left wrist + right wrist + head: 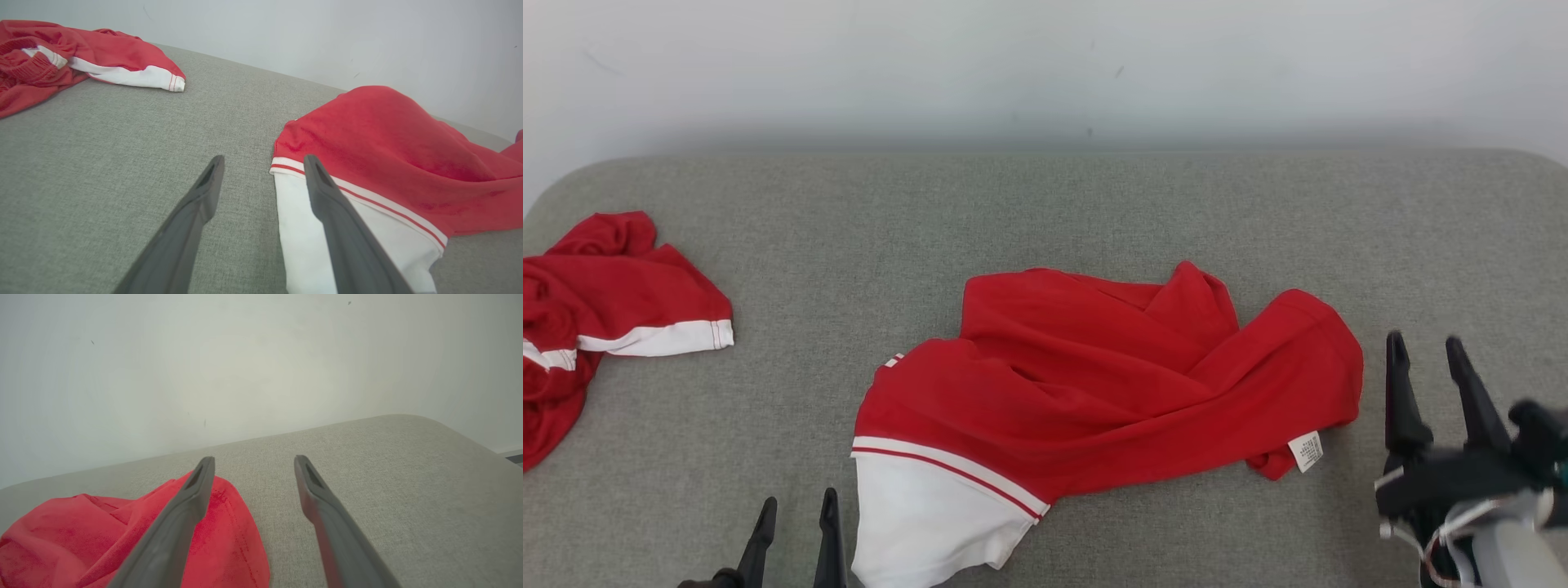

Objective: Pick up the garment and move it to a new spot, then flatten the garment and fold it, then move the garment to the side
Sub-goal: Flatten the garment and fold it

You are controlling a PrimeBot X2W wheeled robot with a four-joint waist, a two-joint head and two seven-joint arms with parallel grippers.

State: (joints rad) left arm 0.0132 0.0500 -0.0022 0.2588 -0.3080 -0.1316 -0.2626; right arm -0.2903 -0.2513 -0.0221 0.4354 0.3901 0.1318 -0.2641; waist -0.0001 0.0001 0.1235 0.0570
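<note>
— Where does the garment lie?
— The red garment (pixel 1094 384) lies crumpled in the middle of the grey padded surface (pixel 1045 204), white hem toward the robot, with a small label (pixel 1307 451) at its right edge.
— And the grippers?
— The left gripper (pixel 799 500) is just beside the white hem, jaws spread, nothing between them. The right gripper (pixel 1425 340) is just right of the garment, jaws wide apart and empty.
— Anything else?
— A second red-and-white garment (pixel 605 310) lies bunched at the far left, well apart.
</note>
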